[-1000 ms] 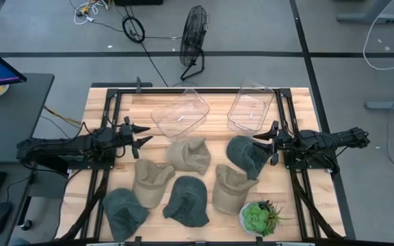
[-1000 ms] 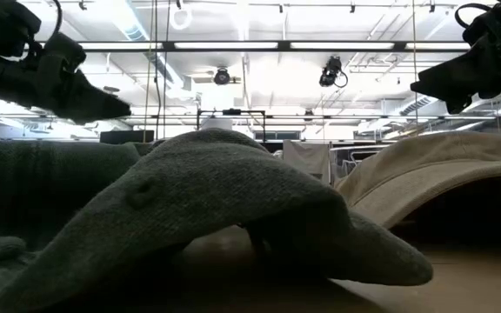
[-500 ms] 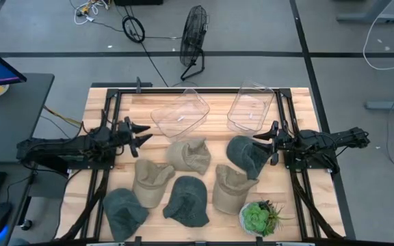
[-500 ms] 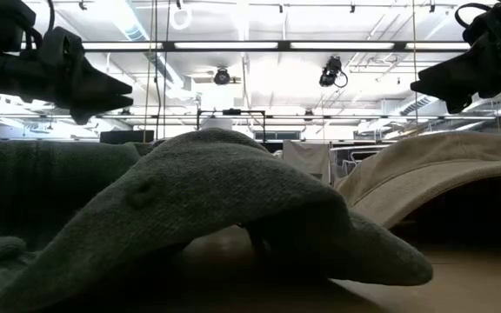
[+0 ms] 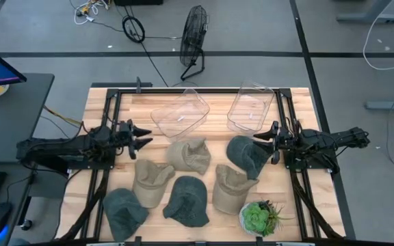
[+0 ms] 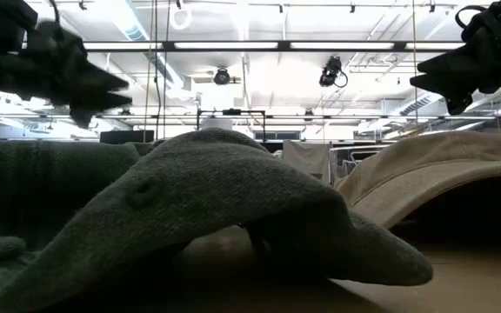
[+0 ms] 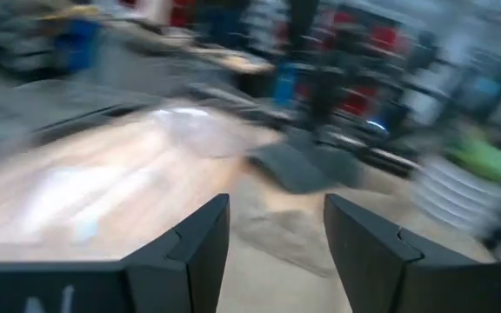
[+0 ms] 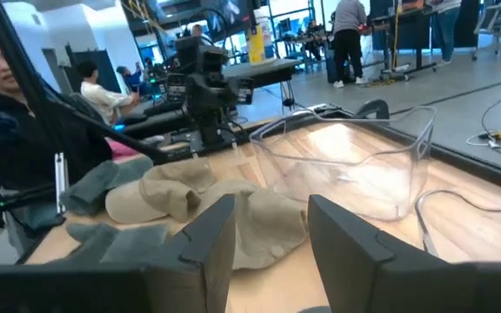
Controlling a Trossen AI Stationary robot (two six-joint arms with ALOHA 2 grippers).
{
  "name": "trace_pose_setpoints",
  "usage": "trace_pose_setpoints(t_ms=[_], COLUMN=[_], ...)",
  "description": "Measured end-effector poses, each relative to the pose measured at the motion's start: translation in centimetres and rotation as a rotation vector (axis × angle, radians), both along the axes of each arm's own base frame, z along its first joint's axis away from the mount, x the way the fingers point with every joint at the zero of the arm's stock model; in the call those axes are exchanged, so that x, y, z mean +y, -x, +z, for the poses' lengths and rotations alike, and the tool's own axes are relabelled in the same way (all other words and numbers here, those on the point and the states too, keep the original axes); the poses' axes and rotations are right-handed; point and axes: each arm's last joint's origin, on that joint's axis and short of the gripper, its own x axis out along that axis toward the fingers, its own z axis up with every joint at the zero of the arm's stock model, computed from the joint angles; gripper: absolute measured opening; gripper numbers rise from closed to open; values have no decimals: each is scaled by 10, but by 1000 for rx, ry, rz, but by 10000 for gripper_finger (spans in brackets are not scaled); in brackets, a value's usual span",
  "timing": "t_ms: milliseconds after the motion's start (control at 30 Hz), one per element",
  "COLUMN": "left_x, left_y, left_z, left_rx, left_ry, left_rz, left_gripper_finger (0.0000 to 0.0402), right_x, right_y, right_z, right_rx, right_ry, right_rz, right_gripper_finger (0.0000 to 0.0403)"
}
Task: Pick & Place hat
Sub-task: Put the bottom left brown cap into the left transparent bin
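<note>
Hovering above the wooden table [image 5: 299, 205], our left gripper [image 5: 142, 135] and right gripper [image 5: 260, 141] both stand with fingers spread, holding nothing. We see six hats between them, the nearest dark green hat [image 5: 246, 154] just beside the right gripper.

Robotics lab; workbenches [image 8: 259, 74], cabled floor [image 5: 252, 34]

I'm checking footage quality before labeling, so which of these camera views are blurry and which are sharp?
Left wrist view: heavy smear across the whole scene, only the open left gripper edges stay crisp. Low view: the left gripper is blurred, the dark green hat up close is sharp. High view and right wrist view: sharp, with the clear bin showing bright reflections.
</note>
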Motion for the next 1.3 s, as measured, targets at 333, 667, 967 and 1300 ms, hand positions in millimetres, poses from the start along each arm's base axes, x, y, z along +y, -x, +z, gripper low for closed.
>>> trace_pose_setpoints(t_ms=[333, 667, 967, 1300], left_x=[-13, -48, -87, -104], left_y=[-14, -53, -70, -83], left_z=[77, 57, 32, 3], left_rx=[262, 731, 877, 1004], left_ry=[-55, 225, 298, 294], left_rz=[-217, -399, -478, -405], left_gripper_finger=[161, 163, 163, 163], right_x=[-2, -1, 0, 0], right_y=[1, -6, -8, -9], right_z=[26, 24, 16, 11], right_rx=[-241, -187, -104, -56], right_ry=[64, 125, 145, 163], right_rz=[-81, -80, -73, -70], right_gripper_finger=[149, 149, 149, 149])
